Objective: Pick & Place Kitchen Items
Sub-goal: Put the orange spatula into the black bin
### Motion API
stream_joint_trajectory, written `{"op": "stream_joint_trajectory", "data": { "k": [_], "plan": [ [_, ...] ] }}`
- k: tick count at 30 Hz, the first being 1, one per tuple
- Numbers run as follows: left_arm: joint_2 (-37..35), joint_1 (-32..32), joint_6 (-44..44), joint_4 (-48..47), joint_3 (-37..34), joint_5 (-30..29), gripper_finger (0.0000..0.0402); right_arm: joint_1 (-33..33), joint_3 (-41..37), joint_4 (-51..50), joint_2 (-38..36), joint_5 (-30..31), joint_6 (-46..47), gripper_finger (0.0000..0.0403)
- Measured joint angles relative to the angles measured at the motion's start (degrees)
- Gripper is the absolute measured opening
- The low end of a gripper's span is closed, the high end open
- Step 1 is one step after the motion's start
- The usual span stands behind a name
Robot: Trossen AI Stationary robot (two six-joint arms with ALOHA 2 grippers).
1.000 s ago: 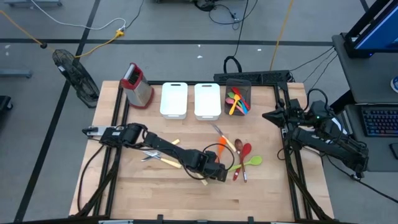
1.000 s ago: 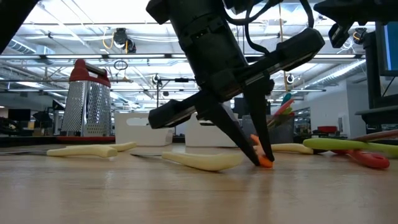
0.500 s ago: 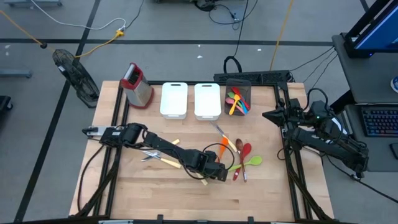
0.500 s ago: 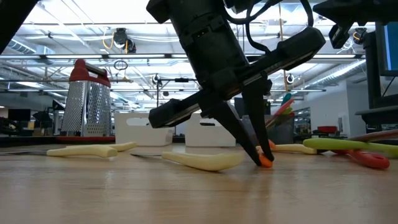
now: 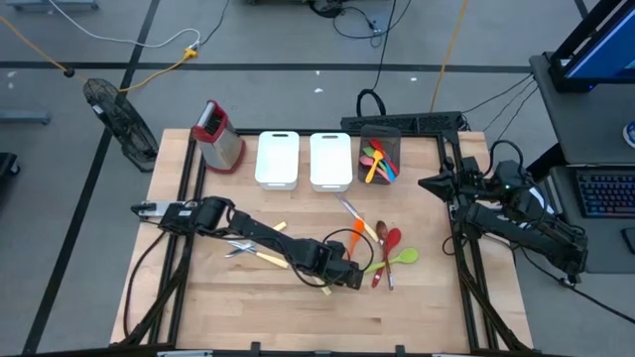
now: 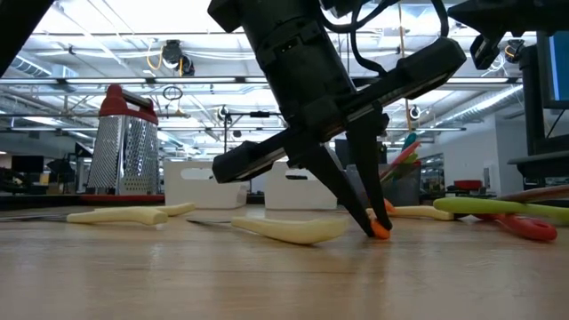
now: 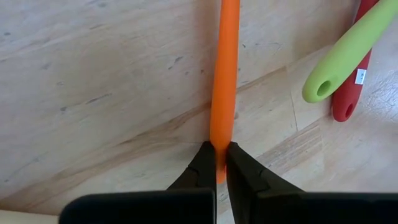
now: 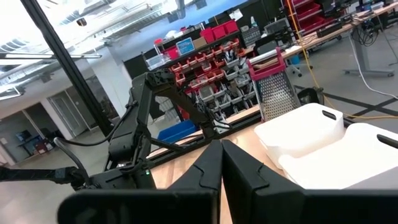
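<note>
An orange utensil point(image 5: 355, 238) lies on the wooden table point(image 5: 228, 297), right of centre. My left gripper point(image 5: 351, 272) is down at the utensil's near end and shut on its handle; the low view shows the fingertips point(image 6: 377, 228) at the tabletop. Beside it lie a green spoon point(image 7: 348, 50), a red spoon point(image 5: 390, 246) and a metal piece with a wooden handle point(image 5: 355, 214). Pale yellow-handled pieces point(image 5: 264, 256) lie under the left arm. My right gripper point(image 8: 221, 157) is shut, holds nothing and waits raised at the table's right edge point(image 5: 429, 184). My left gripper pinches the free end of the orange handle point(image 7: 219, 142) between its two fingers. The fingers point(image 6: 356, 191) come from above, steeply slanted, one on each side of the handle. The utensil lies flat on the table, stretching away from the fingertips.
At the far edge stand two white bins point(image 5: 277, 159) point(image 5: 330, 159), a dark bin point(image 5: 380, 139) holding several coloured utensils, and a red-topped box grater point(image 5: 218, 135). Bare wood lies along the near edge.
My left gripper's fingers have drawn a little closer together on the orange handle's end. The arm has not moved and the utensil has turned a little, its far part shifting to the right.
</note>
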Motion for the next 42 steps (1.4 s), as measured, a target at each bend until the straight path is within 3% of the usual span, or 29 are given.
{"op": "stream_joint_trajectory", "data": {
  "k": [29, 42],
  "plan": [
    [-4.8, -1.6, -2.7, -0.6, -0.7, -4.0, 0.0, 0.0, 0.0, -0.1, 0.0, -0.1, 0.0, 0.0004],
    [-9.1, -2.3, -2.7, -0.9, -0.7, -9.2, 0.0001, 0.0, -0.1, -0.5, 0.1, -0.1, -0.1, 0.0004]
  ]
}}
